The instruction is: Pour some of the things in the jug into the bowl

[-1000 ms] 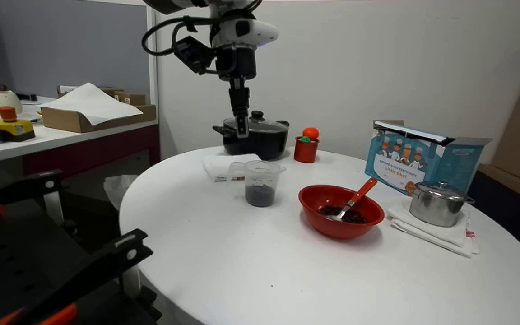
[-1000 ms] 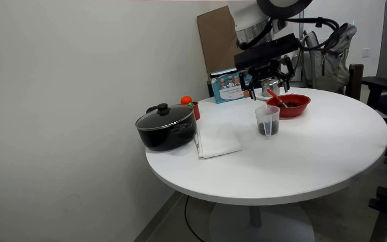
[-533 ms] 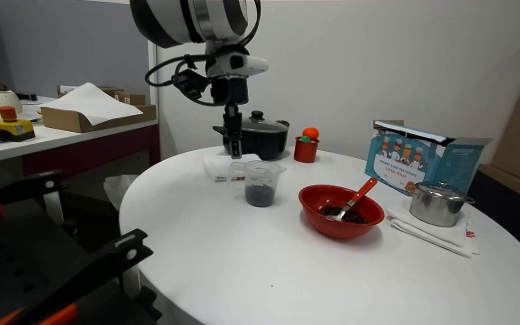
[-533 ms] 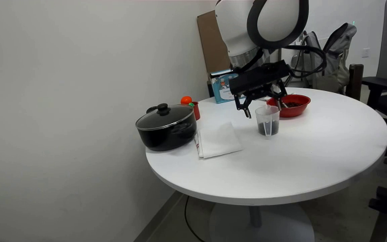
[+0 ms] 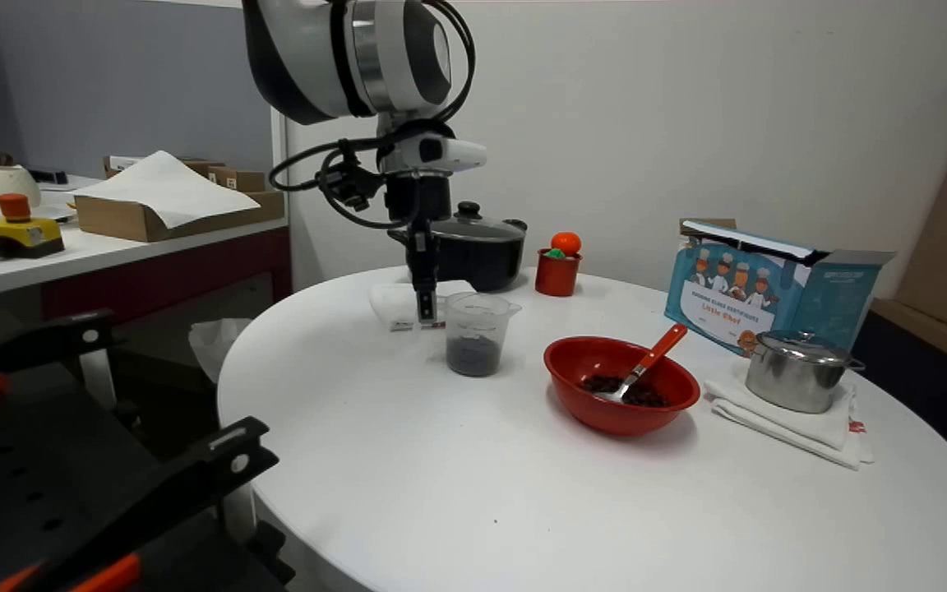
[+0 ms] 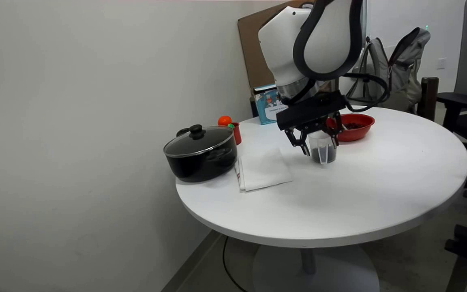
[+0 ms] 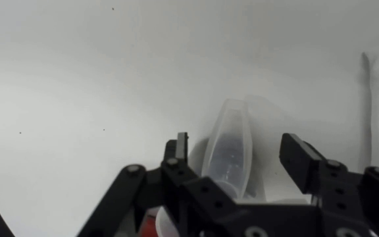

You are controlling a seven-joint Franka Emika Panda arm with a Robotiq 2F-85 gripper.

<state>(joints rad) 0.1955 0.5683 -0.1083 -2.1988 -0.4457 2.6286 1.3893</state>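
My pincer point(image 6: 321, 149) hangs spread wide, holding nothing, the handle point(image 7: 230, 146) of the jug point(image 5: 475, 335) seemingly between its fingers point(image 7: 298, 164), the bowl point(image 5: 621, 417) beyond the jug: grasping stage, I reckon, and next calls for a centred squeeze before any lift.

The clear jug point(image 5: 476, 335) stands near the bowl point(image 5: 612, 415).

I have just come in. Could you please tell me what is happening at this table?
A robot arm seems about to take the clear jug. In the wrist view, its gripper is open, with the jug's handle showing between the two sides, not gripped. The jug stands upright on the white table, with dark contents in its lower part. The red bowl stands apart, already holding small dark pieces and a utensil. Nothing is being poured yet.
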